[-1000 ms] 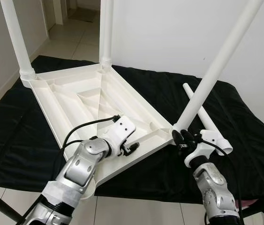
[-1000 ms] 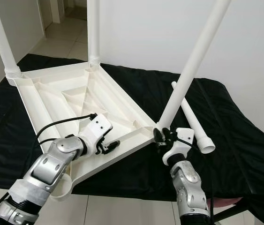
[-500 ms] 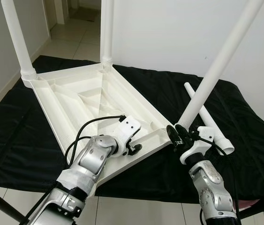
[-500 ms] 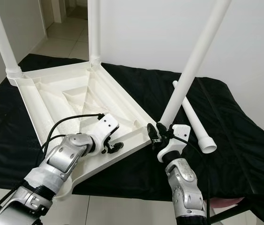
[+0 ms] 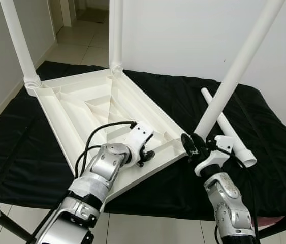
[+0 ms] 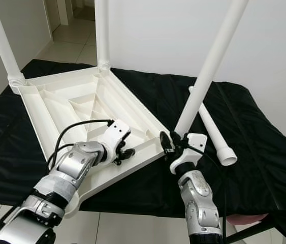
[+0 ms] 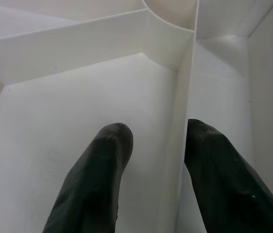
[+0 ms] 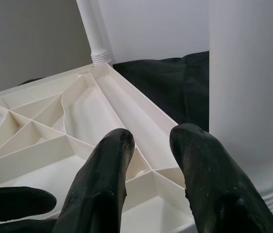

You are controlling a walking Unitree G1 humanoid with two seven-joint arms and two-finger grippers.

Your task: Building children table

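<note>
I have the white plastic children's tabletop (image 5: 89, 109) lying upside down, ribbed underside up, on the table covered with a black cloth (image 5: 264, 152), its near corner hanging past the table's front edge over the tiled floor (image 5: 79, 43). Two white plastic legs are screwed in at the far corners, the far-left leg (image 5: 17, 40) and the far-middle leg (image 5: 115, 33), both upright. A third white leg (image 5: 236, 68) stands tilted at the right corner of the tabletop, leaning up and away to the right. A fourth loose white leg (image 5: 226, 128) lies flat on the cloth just behind it, apart from the tabletop. My left claw (image 5: 145, 154) is down inside the ribbed underside near the right corner; in the left wrist view its two black fingers (image 7: 95, 184) are spread, one on each side of a thin white rib, with no clamping that I can see. My right claw (image 5: 190, 146) sits at the base of the tilted leg, just beside the tabletop's right corner; in the right wrist view its fingers (image 8: 102, 189) are parted with the leg's ringed base next to one of them, not between them
</note>
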